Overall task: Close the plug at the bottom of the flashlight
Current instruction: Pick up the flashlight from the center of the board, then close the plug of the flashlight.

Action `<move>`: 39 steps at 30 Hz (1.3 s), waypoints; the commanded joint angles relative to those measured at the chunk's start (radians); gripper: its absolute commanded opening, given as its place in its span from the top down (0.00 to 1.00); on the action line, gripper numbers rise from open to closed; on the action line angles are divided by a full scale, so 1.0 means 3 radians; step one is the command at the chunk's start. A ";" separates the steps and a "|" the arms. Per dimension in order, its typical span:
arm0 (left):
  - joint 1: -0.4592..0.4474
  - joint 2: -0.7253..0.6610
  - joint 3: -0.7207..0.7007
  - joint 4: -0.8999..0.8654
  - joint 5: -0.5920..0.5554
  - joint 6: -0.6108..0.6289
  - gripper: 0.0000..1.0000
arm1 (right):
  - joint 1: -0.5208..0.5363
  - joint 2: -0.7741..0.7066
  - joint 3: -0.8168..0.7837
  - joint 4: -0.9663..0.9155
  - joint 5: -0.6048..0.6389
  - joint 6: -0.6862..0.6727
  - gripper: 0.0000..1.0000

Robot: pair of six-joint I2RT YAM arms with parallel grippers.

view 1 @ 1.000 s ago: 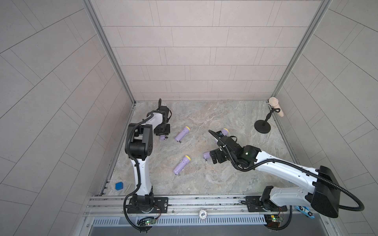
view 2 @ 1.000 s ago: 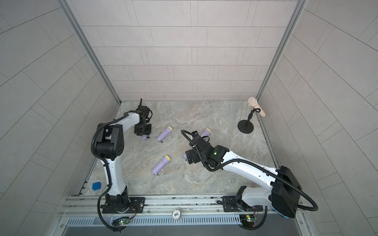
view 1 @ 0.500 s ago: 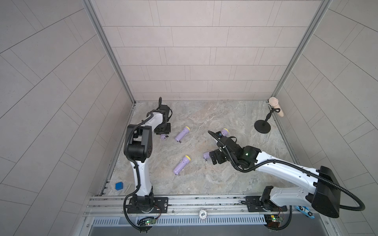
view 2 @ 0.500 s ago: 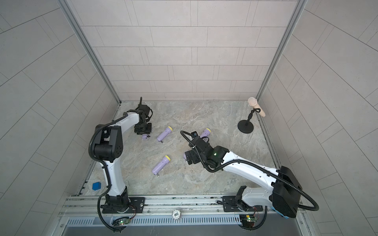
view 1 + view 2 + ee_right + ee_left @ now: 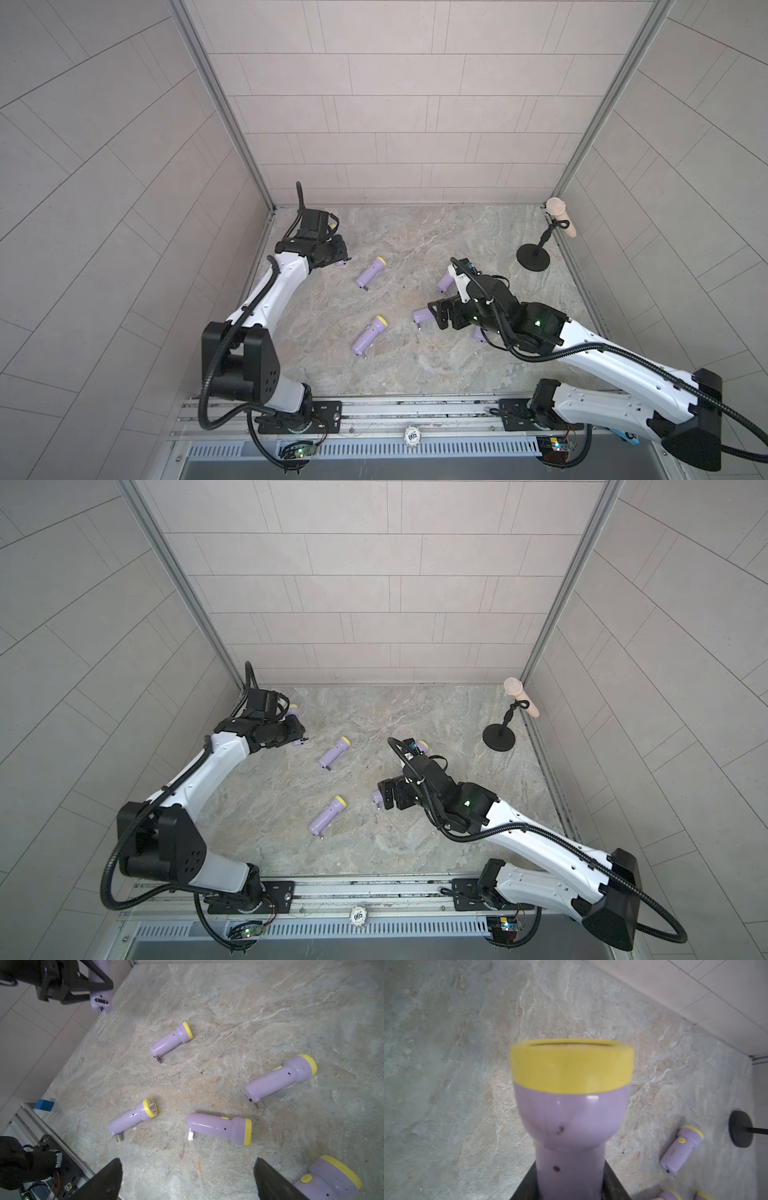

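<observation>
Left wrist view: left end effector (image 5: 570,1187) grips glossy lilac flashlight (image 5: 571,1118); right end effector (image 5: 187,1165) wide, empty.

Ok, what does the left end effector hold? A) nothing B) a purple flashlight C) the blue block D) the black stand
B: in the left wrist view, the left end effector is shut on a purple flashlight, its yellow head pointing up in the picture.

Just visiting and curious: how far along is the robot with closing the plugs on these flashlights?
Nothing clearly finished. In hand: the left gripper clamps one flashlight; its plug state is unclear. Remaining: four flashlights on the table show plugs sticking out; the right gripper hangs open, empty.
</observation>
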 commanded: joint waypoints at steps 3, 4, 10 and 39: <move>-0.0032 -0.0460 -0.0443 0.0945 0.0445 -0.0759 1.00 | 0.0006 -0.0332 0.0028 0.0152 0.0063 0.0263 0.00; -0.0041 -0.0532 -0.0530 0.1114 0.0516 -0.0919 1.00 | 0.0006 -0.0401 0.0001 0.0191 0.0086 0.0315 0.00; -0.0238 -0.0731 -0.0800 0.1727 0.0712 -0.1404 1.00 | 0.0006 -0.0747 -0.0229 0.0445 0.0125 0.0646 0.00; -0.0680 -0.0530 -0.1431 0.4080 0.0989 -0.2994 1.00 | -0.0127 0.0065 -0.0271 0.1705 0.0073 0.1368 0.00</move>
